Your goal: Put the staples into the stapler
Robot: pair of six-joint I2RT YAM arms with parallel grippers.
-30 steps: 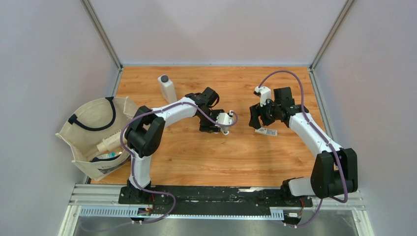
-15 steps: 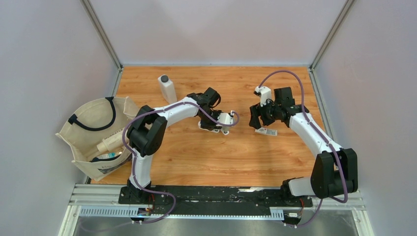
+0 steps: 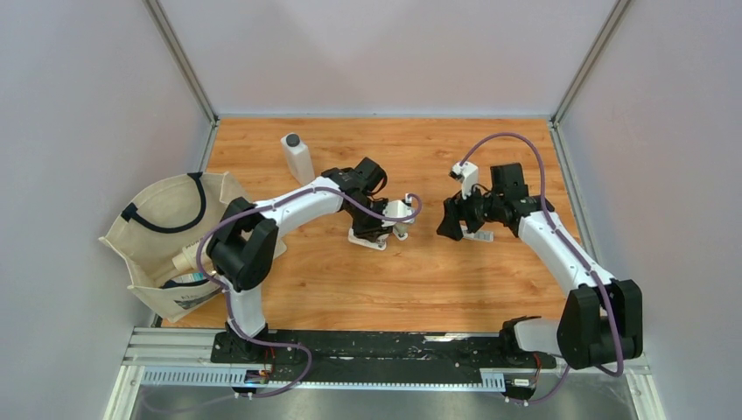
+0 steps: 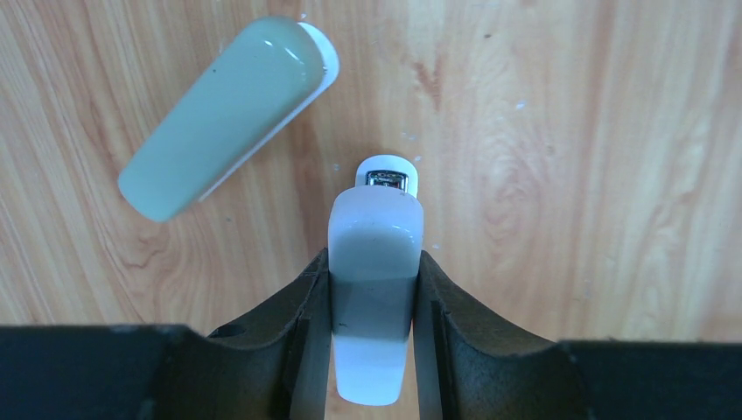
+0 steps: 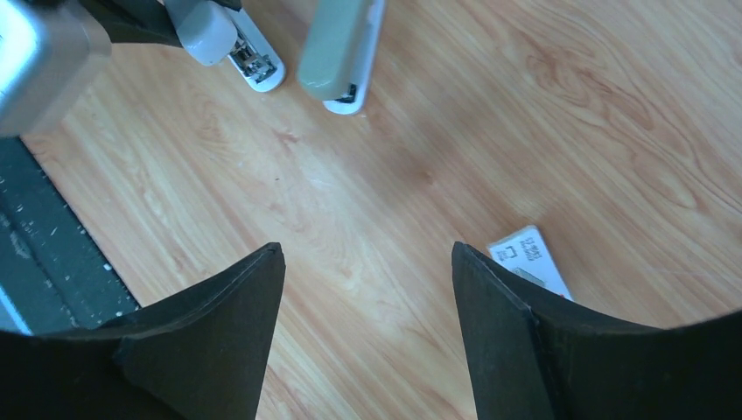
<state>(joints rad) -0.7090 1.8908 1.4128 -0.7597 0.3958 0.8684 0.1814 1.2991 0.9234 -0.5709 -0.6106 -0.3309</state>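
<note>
My left gripper (image 4: 374,289) is closed around the white stapler (image 4: 376,232), so the holding is done — the loading is not. My right gripper (image 5: 367,262) hangs wide and empty — the staples box (image 5: 528,255) lies on the table (image 5: 394,175) near it, well apart from the stapler.

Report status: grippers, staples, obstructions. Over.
Left gripper shut on white stapler. Right gripper open, staples box on table beside it. Green stapler close by, not touching.

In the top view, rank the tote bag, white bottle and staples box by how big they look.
1. tote bag, clearly the largest
2. white bottle
3. staples box, by far the smallest
</note>
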